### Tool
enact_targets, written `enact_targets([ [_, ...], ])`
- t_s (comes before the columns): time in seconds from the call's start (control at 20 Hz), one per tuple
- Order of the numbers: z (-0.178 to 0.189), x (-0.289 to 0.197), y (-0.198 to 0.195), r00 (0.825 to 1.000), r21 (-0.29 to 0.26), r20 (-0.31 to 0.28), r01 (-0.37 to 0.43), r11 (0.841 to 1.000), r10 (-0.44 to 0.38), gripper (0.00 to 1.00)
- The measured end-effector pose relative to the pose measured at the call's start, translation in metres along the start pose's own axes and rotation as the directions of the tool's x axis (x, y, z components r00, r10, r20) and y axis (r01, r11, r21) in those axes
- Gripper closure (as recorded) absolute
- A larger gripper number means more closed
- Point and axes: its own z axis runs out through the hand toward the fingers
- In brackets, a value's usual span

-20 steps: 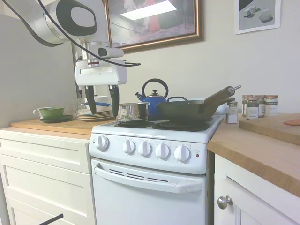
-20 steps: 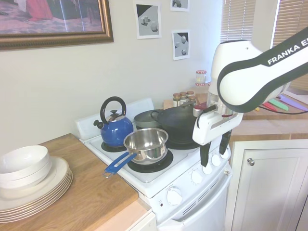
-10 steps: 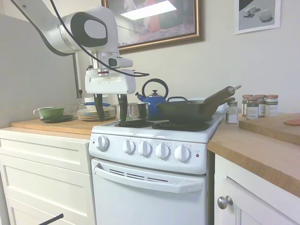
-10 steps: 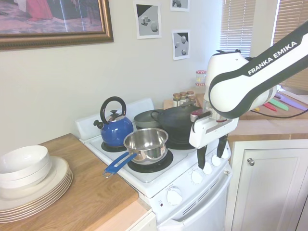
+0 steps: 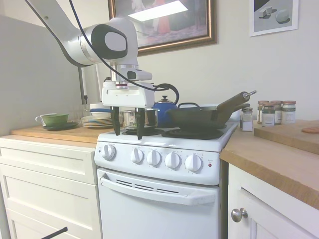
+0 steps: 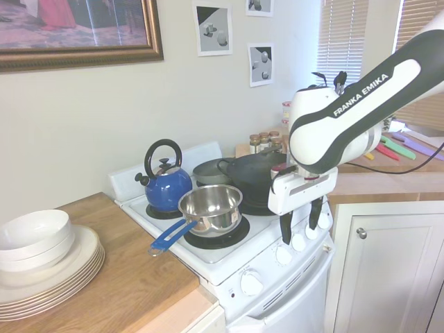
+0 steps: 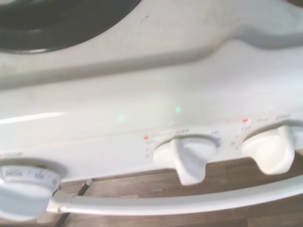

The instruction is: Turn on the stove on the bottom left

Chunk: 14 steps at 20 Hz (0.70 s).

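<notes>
Now, claw [image 5: 126,133]: fingers apart, empty, hanging above the stove [image 5: 159,199] front edge.
Knobs [image 5: 154,158]: five in a row, untouched.
Saucepan [image 6: 210,207]: on the front burner.

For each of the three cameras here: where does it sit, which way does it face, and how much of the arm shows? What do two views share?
First exterior view: low, facing the white electric stove front; white arm enters from left, gripper with jaws apart.
Second exterior view: beside the wooden counter, looking along the cooktop; arm enters from right.
Wrist view: looks down on the round white knobs; no arm visible.
Both exterior views share the blue kettle and steel saucepan.
</notes>
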Motion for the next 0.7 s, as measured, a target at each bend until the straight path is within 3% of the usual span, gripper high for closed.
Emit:
enact_targets([
  [0.7, 0.012, 0.006, -0.007, 1.0, -0.013, 0.016, 0.015, 1.0, -0.015, 1.0],
])
